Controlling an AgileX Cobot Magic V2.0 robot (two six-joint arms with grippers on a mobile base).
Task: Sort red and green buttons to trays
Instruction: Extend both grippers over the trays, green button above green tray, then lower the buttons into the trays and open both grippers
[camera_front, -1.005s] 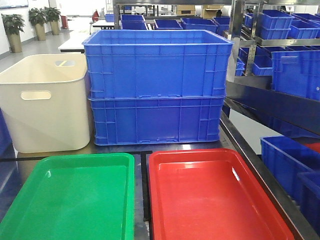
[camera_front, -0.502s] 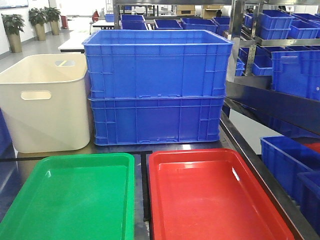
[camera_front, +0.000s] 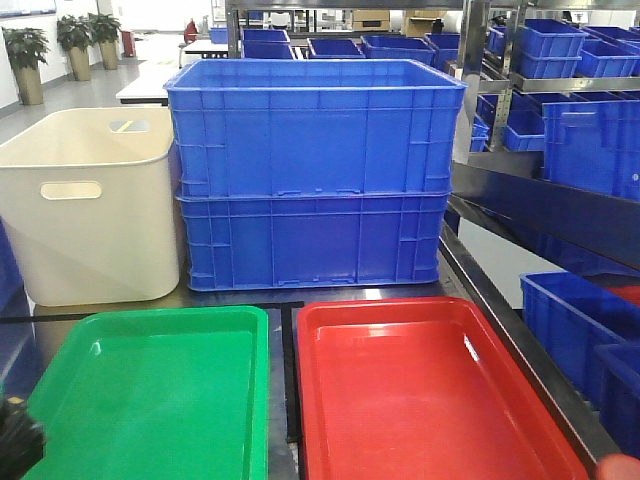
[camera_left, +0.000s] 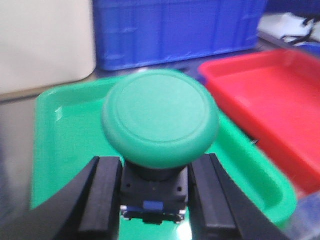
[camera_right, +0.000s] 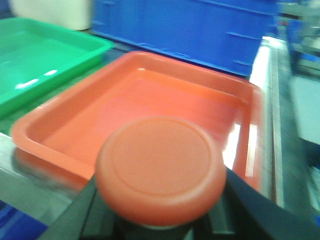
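Observation:
My left gripper (camera_left: 155, 176) is shut on the dark boxy body of the green button (camera_left: 161, 117), whose round cap faces the left wrist camera. It hangs above the near part of the green tray (camera_left: 65, 130), with the red tray (camera_left: 265, 95) to the right. My right gripper (camera_right: 160, 220) is shut on the red button (camera_right: 161, 167), just short of the red tray's (camera_right: 165, 100) near rim. In the front view the green tray (camera_front: 150, 390) and red tray (camera_front: 420, 390) lie side by side with nothing in them. The left gripper (camera_front: 12, 440) and the red button (camera_front: 620, 468) show at the bottom corners.
Two stacked blue crates (camera_front: 315, 170) stand behind the trays, with a cream tub (camera_front: 90, 205) to their left. A shelf of blue bins (camera_front: 590, 140) runs along the right side. Black tape (camera_front: 290, 380) marks the table between the trays.
In the front view a dark gripper tip has come in at the bottom left corner and a red cap at the bottom right. The trays have not moved.

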